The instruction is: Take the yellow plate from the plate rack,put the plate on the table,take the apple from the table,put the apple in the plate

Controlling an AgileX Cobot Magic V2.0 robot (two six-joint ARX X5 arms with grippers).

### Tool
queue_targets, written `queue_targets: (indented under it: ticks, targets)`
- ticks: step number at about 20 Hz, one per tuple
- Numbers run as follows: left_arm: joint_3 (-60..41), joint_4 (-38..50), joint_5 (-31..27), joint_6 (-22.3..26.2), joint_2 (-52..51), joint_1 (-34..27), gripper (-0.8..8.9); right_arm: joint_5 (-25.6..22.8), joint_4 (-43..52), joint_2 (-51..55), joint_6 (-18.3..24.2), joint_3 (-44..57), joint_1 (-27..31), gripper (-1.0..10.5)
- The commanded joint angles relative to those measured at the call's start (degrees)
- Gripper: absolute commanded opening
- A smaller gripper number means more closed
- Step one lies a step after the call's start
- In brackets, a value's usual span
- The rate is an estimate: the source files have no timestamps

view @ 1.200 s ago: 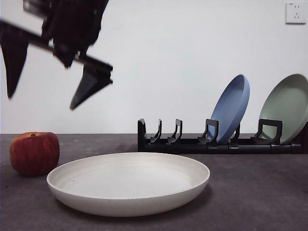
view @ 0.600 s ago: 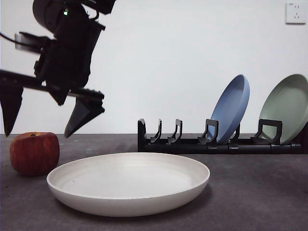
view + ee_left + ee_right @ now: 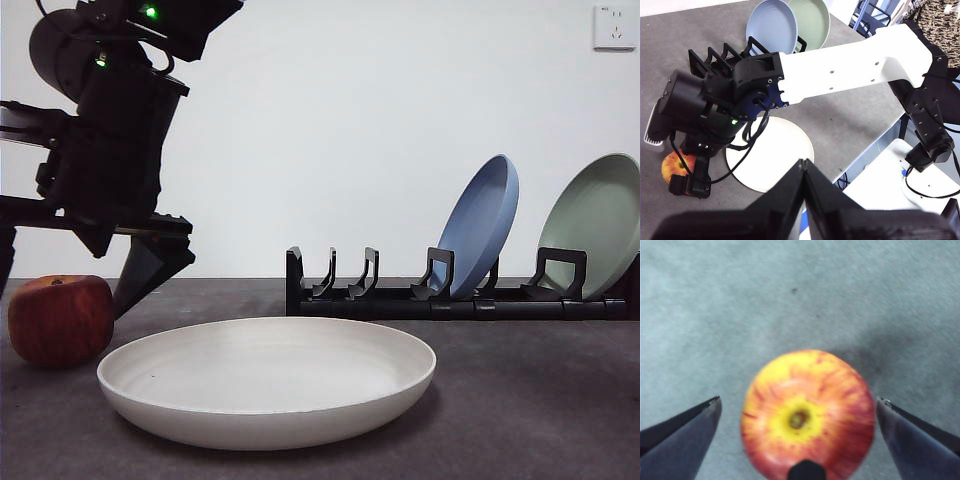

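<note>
The red apple (image 3: pixel 60 320) with yellow streaks sits on the dark table (image 3: pixel 540 400) at the left. My right gripper (image 3: pixel 60 296) hangs low over it, open, one jaw on each side. In the right wrist view the apple (image 3: pixel 807 410) lies between the right gripper's (image 3: pixel 799 400) spread jaws, with a gap on the left side only. The yellow plate (image 3: pixel 267 380) lies flat on the table just right of the apple. Behind it stands the black plate rack (image 3: pixel 460 298). High above the scene, my left gripper (image 3: pixel 804 170) is shut and empty, looking down on the plate (image 3: pixel 785 155) and the apple (image 3: pixel 675 164).
A blue plate (image 3: pixel 482 225) and a pale green plate (image 3: pixel 598 225) lean in the rack's right slots. The right arm's white link (image 3: pixel 850 55) reaches across above the table. A wall socket (image 3: pixel 613 27) sits at the top right.
The right gripper has come down from above until its open jaws flank the apple. The apple has shifted slightly to the left in the front view.
</note>
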State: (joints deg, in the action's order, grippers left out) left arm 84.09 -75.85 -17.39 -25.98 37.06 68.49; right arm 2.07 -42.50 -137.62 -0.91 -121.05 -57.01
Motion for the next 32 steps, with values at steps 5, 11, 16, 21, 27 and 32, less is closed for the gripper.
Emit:
queue_targets:
  ticks: [5,11,16,21,27,32]
  targets:
    - [-0.1,0.2,-0.5,2.4,-0.1,0.2,-0.03,0.6,-1.4,-1.9,-0.8,-0.1,0.0,-0.2]
    - [-0.1,0.2,-0.6,2.5,-0.1,0.2,-0.03,-1.2,-8.1,6.3,-2.3,-0.5,0.4,0.0]
    - [-0.1,0.2,-0.7,2.5,-0.1,0.2,-0.03,-6.5,-14.1,15.6,0.3,3.1,-0.8,0.0]
    - [-0.1,0.3,-0.7,2.4,-0.1,0.2,-0.03,-6.8,-0.1,32.9,1.0,31.9,-0.6,0.0]
    - [-0.1,0.2,-2.2,2.5,0.1,0.2,-0.03,-6.5,18.5,46.0,-1.5,56.7,2.1,0.0]
    - [-0.1,0.2,-2.2,2.5,0.2,0.2,-0.03,-3.8,24.5,44.0,-2.2,62.8,3.6,0.0]
